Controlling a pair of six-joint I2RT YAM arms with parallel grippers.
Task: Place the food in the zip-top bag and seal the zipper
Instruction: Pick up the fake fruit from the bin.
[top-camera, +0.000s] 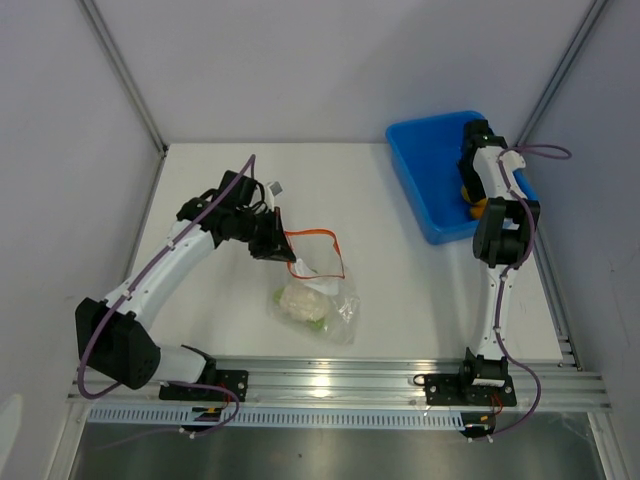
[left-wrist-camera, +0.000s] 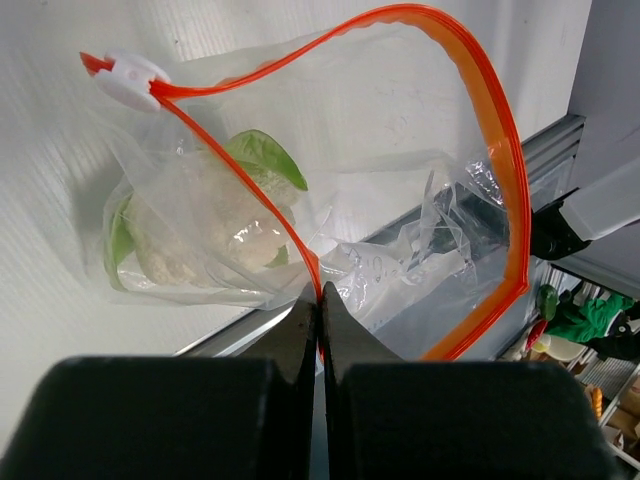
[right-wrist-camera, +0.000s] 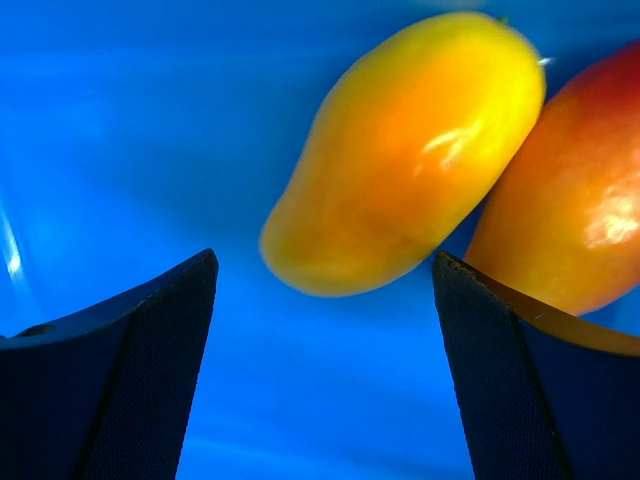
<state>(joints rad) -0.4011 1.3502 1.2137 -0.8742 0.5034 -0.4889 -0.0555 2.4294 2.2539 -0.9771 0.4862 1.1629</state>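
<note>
Inside blue bin, wrist-only view, spread right fingers near yellow-orange piece, left fingers pinching zipper

A white table fills the middle, closed in by pale grey walls at the far side, left and right. Grey metal posts rise at the two far corners. An aluminium rail runs along the near edge and shines under soft, even light
</note>
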